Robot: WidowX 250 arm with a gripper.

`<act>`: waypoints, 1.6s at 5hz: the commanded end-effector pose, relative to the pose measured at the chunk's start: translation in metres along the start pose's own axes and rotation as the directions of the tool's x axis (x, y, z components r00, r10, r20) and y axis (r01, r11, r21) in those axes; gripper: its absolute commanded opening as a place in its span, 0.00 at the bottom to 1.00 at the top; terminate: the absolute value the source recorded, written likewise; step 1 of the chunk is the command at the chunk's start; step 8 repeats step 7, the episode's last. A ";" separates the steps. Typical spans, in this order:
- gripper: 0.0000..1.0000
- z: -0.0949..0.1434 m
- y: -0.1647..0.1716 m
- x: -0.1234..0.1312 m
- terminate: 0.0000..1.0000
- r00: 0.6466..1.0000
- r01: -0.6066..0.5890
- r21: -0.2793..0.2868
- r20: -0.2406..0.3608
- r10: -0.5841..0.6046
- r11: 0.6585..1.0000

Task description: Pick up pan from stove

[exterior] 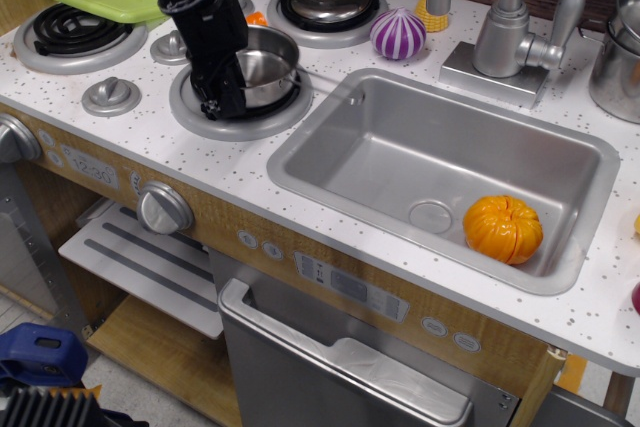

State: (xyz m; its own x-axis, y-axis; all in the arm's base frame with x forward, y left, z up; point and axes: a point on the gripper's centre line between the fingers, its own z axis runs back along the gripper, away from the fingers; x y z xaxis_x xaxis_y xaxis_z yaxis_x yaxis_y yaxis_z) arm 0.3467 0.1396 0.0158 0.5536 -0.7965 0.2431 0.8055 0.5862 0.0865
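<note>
The small silver pan sits on the front right burner of the toy stove. Its thin wire handle points right, toward the sink corner. My black gripper comes down from the upper left and is at the pan's left rim, with its jaws closed on that rim. The arm hides the left part of the pan. The pan looks slightly tilted, with its bottom still at the burner.
A steel sink lies right of the burner with an orange toy fruit in it. A purple striped vegetable, a lidded back burner, a green plate, a faucet and stove knobs surround the pan.
</note>
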 end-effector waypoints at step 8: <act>0.00 0.087 0.015 0.050 1.00 0.995 0.031 0.221 -0.097 -0.010 0.975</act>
